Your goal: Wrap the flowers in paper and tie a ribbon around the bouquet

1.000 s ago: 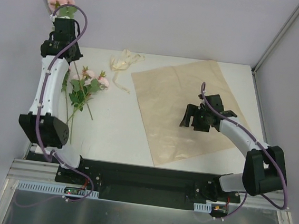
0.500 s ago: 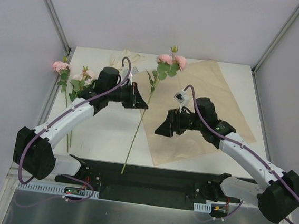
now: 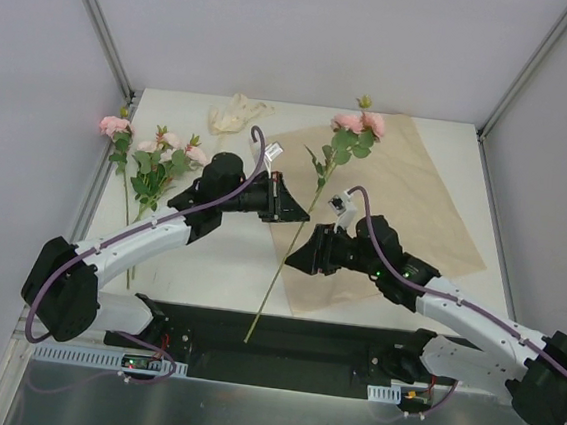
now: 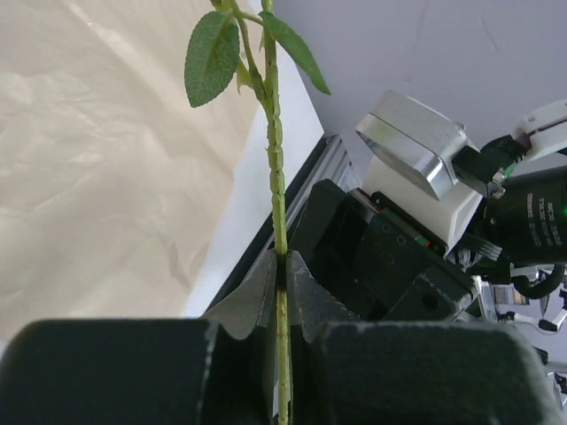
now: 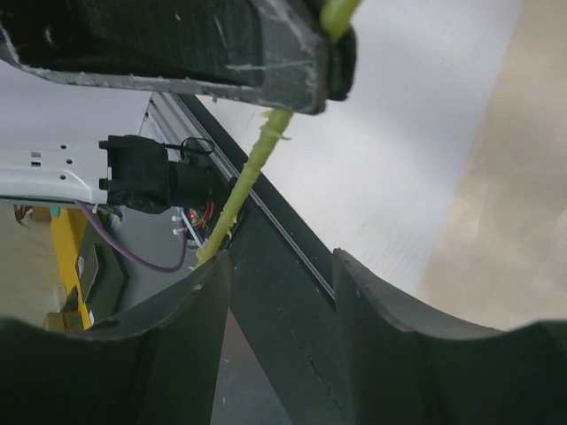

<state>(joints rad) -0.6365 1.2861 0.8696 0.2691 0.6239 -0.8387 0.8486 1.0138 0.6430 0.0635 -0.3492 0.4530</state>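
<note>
My left gripper is shut on the thin green stem of one of the flowers, held up over the left edge of the paper. Its pink blooms point to the far side and the stem's end hangs past the table's near edge. My right gripper stands open just below the left one. In the right wrist view the stem runs by the tip of the left finger, not between the fingers. The cream ribbon lies bunched at the back.
More pink flowers with leaves lie on the white table at the left, one bloom near the left edge. The black rail runs along the near edge. Grey walls close in both sides.
The left arm has swung from the far left corner to the middle, carrying the flower to the paper's edge. The right gripper has moved left to the stem and its jaws have narrowed.
</note>
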